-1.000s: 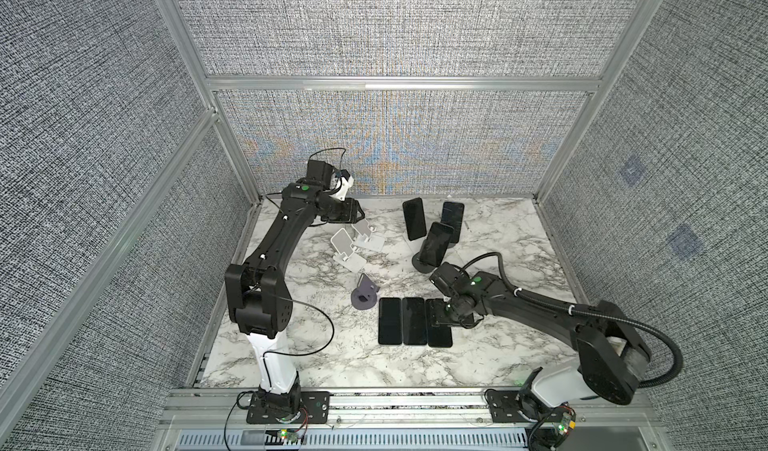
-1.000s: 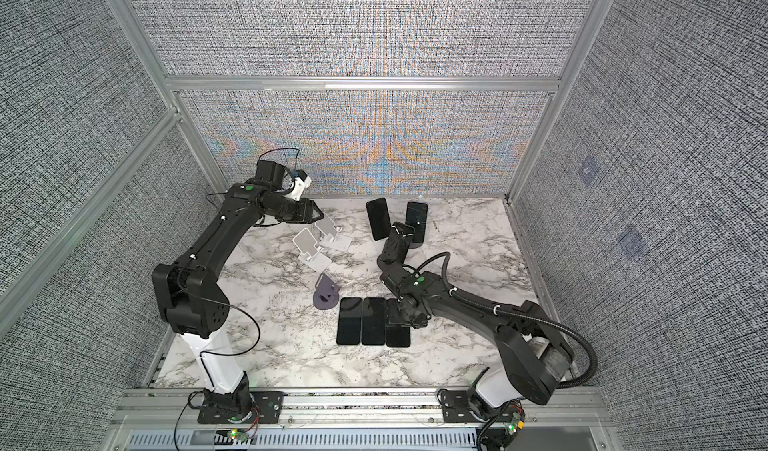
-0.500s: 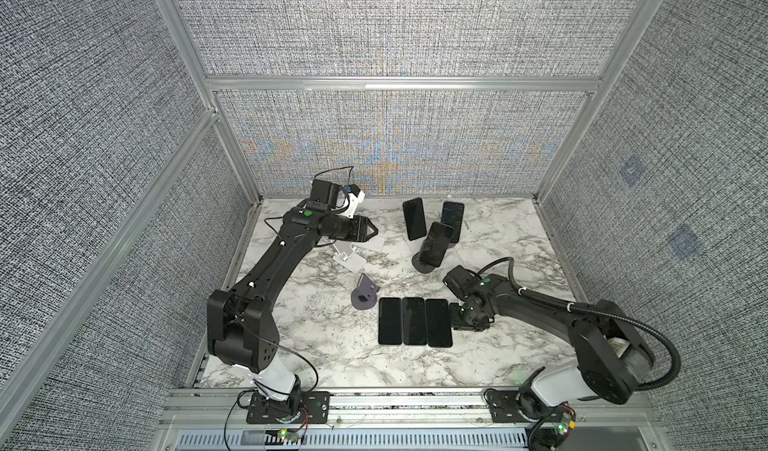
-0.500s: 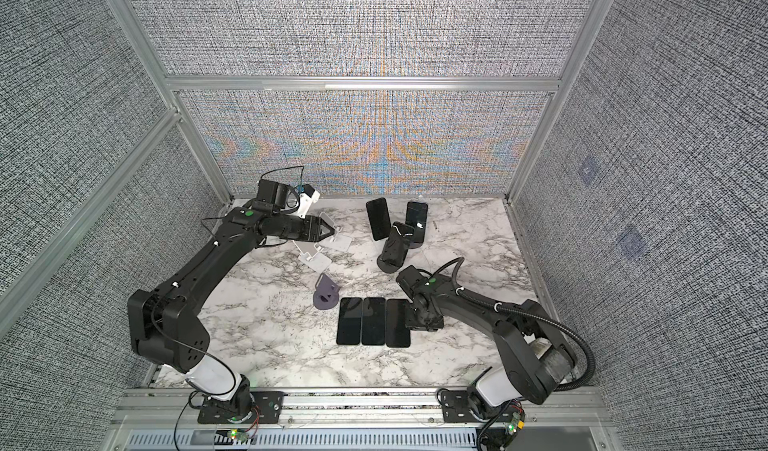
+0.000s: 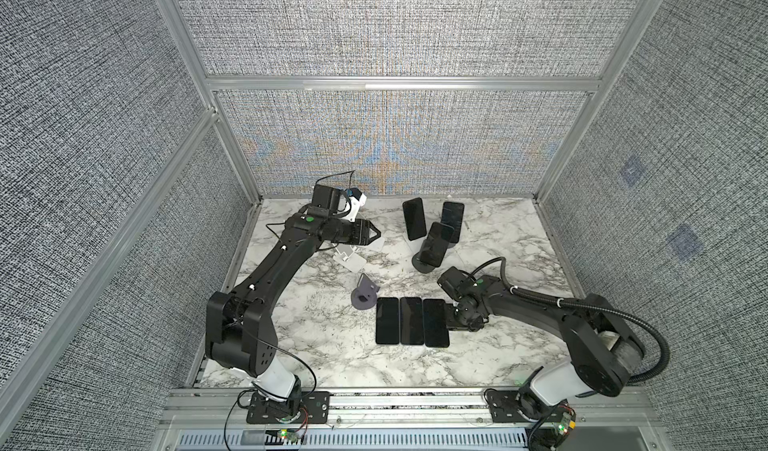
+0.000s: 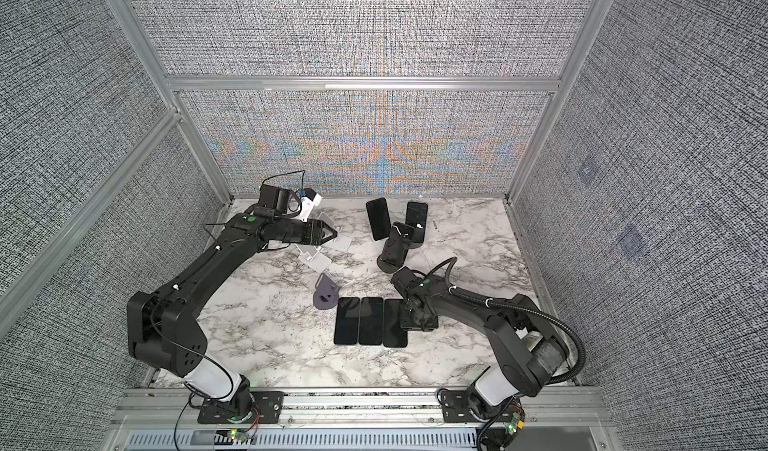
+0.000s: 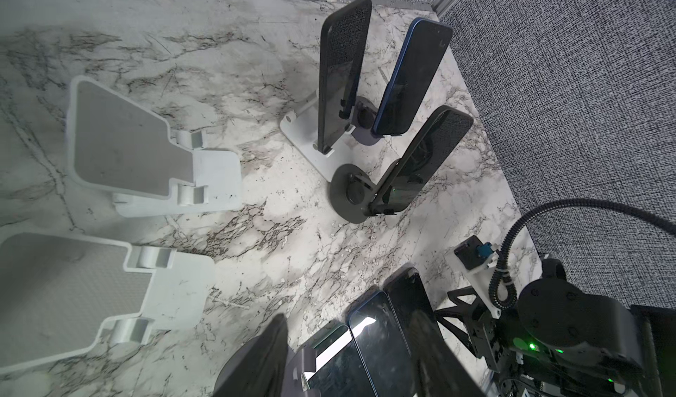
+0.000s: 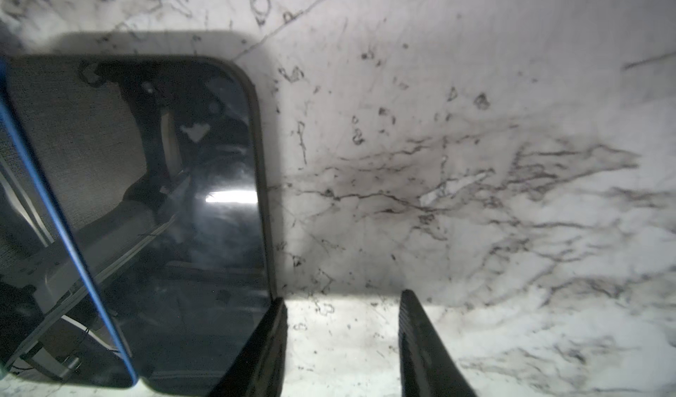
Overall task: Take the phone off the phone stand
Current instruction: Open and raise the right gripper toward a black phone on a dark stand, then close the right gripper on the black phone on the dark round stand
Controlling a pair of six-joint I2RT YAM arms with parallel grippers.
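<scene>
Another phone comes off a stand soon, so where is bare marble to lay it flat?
Free: the front strip between the row of flat phones and the front rail; also left of the purple stand. Crowded: the back, with standing phones and white stands.

marble table [image 5: 324,336] | flat: three phones [image 5: 411,321] | standing: white stands [image 5: 353,260], grey stand [image 5: 365,299], black stand [image 5: 422,265]

Parted fingers [image 8: 419,347] above marble table [image 8: 475,121], dark phone [image 8: 205,212] lying alongside
</scene>
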